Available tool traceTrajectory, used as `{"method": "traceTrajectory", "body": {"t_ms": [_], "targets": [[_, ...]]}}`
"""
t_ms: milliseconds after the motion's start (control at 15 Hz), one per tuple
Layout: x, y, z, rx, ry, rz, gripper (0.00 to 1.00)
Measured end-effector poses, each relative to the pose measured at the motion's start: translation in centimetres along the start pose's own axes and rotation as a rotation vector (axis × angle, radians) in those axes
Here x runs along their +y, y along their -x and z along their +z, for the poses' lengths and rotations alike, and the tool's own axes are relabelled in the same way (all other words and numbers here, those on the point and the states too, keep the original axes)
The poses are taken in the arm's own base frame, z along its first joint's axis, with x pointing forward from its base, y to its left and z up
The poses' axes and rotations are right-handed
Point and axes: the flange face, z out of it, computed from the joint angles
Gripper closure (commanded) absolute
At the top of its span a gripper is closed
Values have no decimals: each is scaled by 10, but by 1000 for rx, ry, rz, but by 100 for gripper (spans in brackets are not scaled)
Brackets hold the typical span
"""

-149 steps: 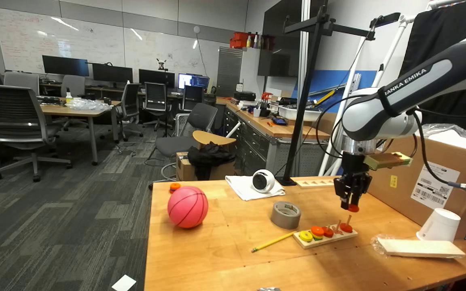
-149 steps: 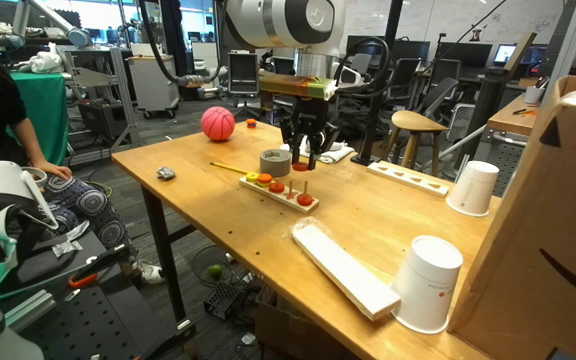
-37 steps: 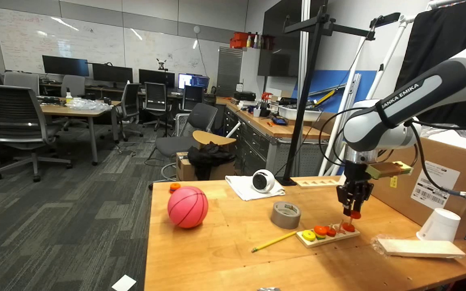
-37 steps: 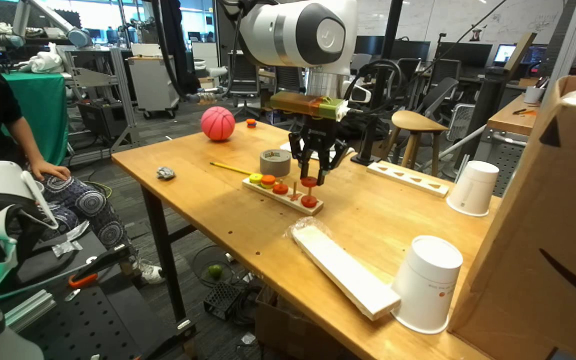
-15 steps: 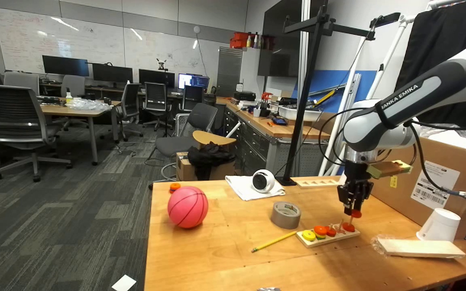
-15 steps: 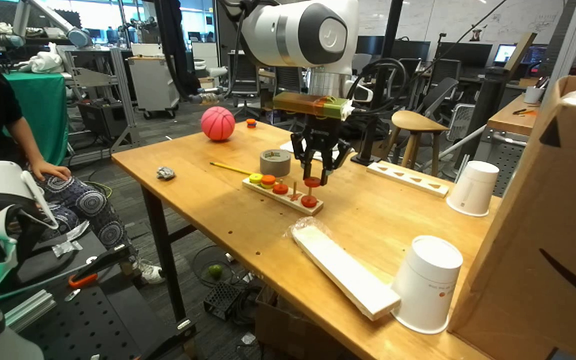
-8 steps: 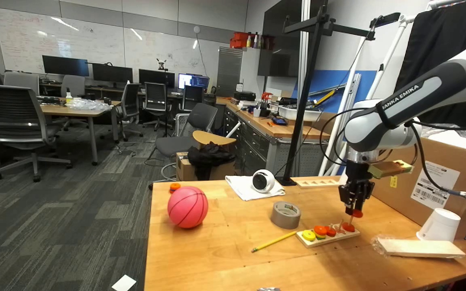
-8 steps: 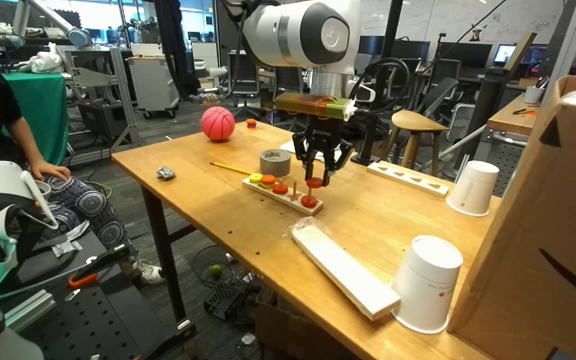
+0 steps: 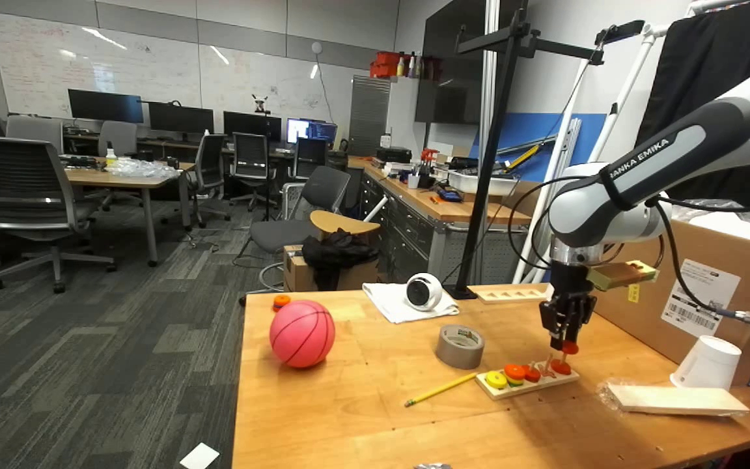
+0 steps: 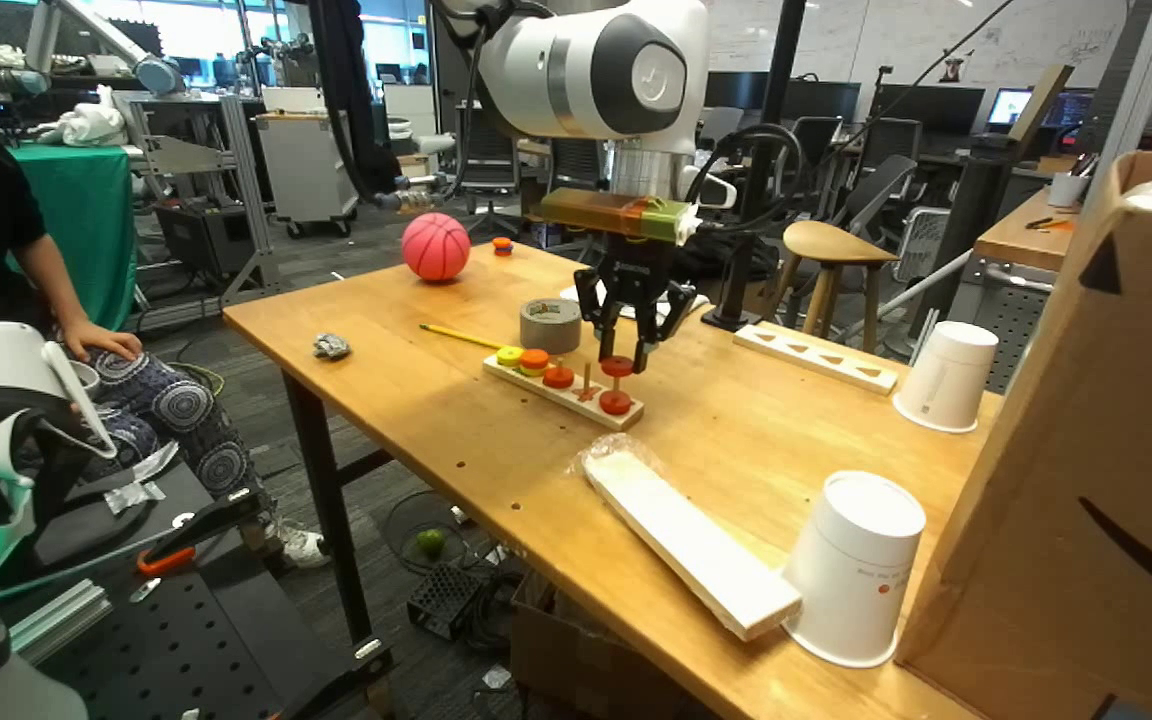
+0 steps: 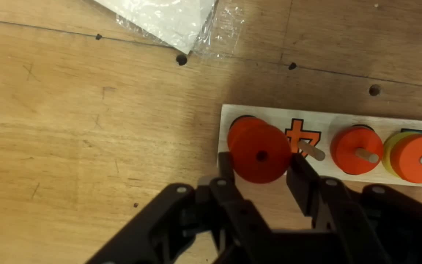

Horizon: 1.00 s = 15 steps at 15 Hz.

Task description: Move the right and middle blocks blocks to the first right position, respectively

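A red disc (image 11: pixel 249 154) is pinched by the hand (image 10: pixel 624 362), one finger at each side of its rim, above the end peg (image 10: pixel 617 384), where a lower red disc (image 10: pixel 615 402) lies at the base. Whether the peg's tip is inside the held disc's hole I cannot tell.

The held disc looks like painted wood: probably light, stiff and hard to damage, its smooth coat liable to slip under a slack squeeze. The rim is the place to grip, across the full width, leaving the hole free for the peg.

Being round, it has no long axis in its flat plane; the axis through the hole matters, and that stands roughly upright. A slight tilt would be hard to make out, and could make the disc bind.

Farther out, the peg board (image 11: pixel 321 119) runs nearly sideways in the wrist view, past a peg (image 11: pixel 311 150) at a printed 4, to another red disc (image 11: pixel 348 146) and an orange disc (image 11: pixel 412 154) over a yellow disc (image 11: pixel 390 150). The orange one should take the same rim hold. The board rests on the wooden surface (image 10: pixel 506 440), near a tape roll (image 10: pixel 550 335).
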Motion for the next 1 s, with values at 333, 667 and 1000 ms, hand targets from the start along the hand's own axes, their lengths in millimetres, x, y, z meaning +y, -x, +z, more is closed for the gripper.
{"method": "traceTrajectory", "body": {"t_ms": [333,667,1000], "targets": [[0,0,11,-18,-4,0,70],[0,1,15,-25,-6,1,10],[1,1,9,-16,-4,2,0]]}}
